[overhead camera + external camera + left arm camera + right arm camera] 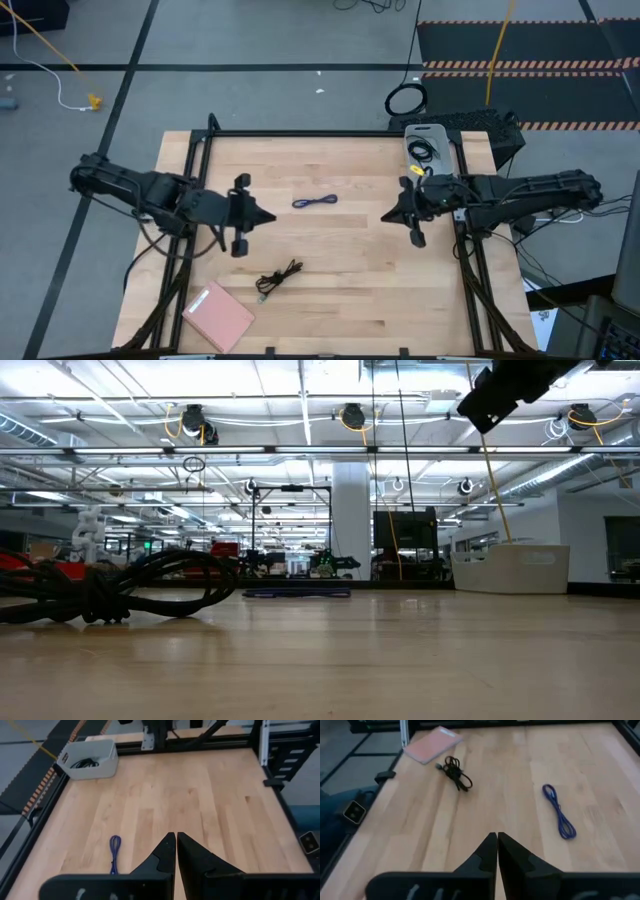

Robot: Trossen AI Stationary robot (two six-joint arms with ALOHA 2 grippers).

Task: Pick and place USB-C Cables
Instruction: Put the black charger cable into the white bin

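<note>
Three cables show. The blue-purple cable point(314, 202) lies flat mid-table between the two grippers, and also shows in the wrist views point(115, 854) point(559, 812). The black bundled cable point(279, 279) point(456, 774) lies on the wood toward the near edge. The black coiled cable point(422, 152) point(85, 763) rests inside the white bin point(432, 140). My left gripper point(270, 217) point(176, 840) hovers shut to the left of the blue cable. My right gripper point(385, 215) point(497, 840) hovers shut to its right. Neither touches anything.
A pink flat pad point(218, 315) lies at the near left corner, beside the black bundle. The white bin point(90, 759) stands at the table's far right corner. A large black cable ring point(405, 99) lies on the floor beyond the far edge. A black frame rims the table.
</note>
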